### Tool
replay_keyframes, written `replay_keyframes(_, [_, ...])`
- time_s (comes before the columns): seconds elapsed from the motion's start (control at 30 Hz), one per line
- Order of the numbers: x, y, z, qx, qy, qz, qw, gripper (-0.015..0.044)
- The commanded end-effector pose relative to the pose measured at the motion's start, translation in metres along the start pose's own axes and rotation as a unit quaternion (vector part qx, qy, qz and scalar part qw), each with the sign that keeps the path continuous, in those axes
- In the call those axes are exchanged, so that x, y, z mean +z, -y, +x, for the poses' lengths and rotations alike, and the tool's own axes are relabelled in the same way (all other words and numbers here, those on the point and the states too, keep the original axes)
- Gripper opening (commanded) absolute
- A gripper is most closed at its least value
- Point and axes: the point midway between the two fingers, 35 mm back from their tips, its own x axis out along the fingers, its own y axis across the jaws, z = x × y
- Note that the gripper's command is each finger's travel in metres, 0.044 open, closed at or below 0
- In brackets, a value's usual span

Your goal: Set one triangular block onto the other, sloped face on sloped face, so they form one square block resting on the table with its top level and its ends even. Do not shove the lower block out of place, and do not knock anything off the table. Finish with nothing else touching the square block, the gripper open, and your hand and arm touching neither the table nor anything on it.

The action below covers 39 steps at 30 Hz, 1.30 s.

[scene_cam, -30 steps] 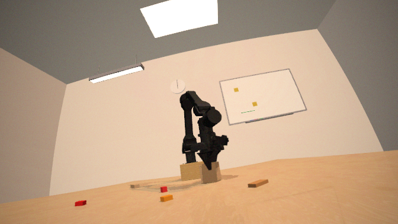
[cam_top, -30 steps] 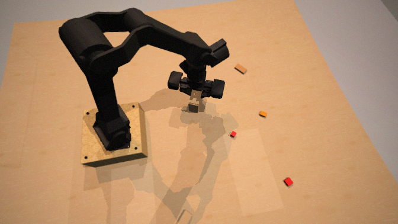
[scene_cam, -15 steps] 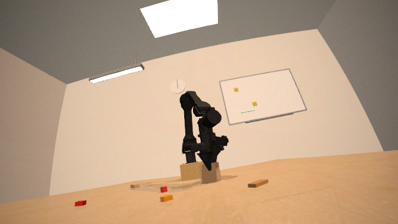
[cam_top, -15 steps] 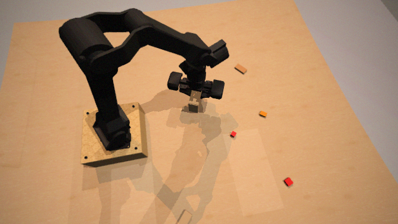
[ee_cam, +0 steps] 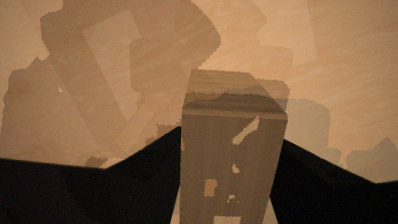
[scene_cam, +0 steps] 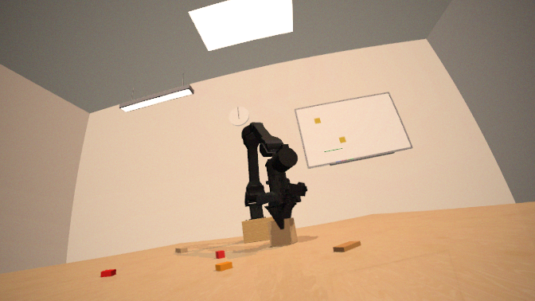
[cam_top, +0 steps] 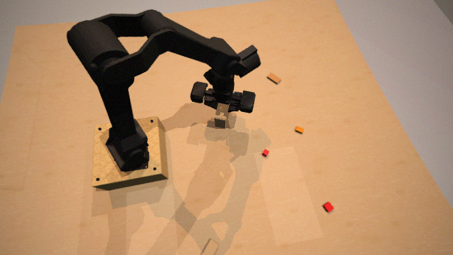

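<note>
2 red blocks (cam_top: pixel 265 152) (cam_top: pixel 328 207) (scene_cam: pixel 220 254) (scene_cam: pixel 108 273) (small ones), gap between them, wide

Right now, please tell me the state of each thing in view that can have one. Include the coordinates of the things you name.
Hand (cam_top: pixel 222 105) (scene_cam: pixel 282 227) (ee_cam: pixel 222 137): shut on the upper triangular block
Upper triangular block (cam_top: pixel 222 110) (scene_cam: pixel 293 228) (ee_cam: pixel 220 145): gripped, apparently atop the lower one; exact seating unclear
Lower triangular block (cam_top: pixel 220 123) (scene_cam: pixel 275 240): on the table
Ceiling panel (scene_cam: pixel 247 24): lit
Hanging lamp (scene_cam: pixel 157 100): lit
</note>
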Motion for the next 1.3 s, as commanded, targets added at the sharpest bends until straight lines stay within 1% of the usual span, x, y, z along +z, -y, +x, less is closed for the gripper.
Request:
replay_keyframes(0.0, [0.0004,-0.0003,0.0004,0.001,0.002,-0.001,1.000,0.0000])
replay_keyframes(0.67, [0.0000,-0.0003,0.0014,0.002,0.003,-0.002,1.000,0.0000])
replay_keyframes(1.2, [-0.0005,0.0000,0.0013,0.000,0.001,0.000,1.000,0.0420])
replay_keyframes(1.23, [-0.0005,0.0000,0.0013,0.000,0.001,0.000,1.000,0.0440])
replay_keyframes(1.27, [-0.0005,0.0000,0.0013,0.000,0.001,0.000,1.000,0.0440])
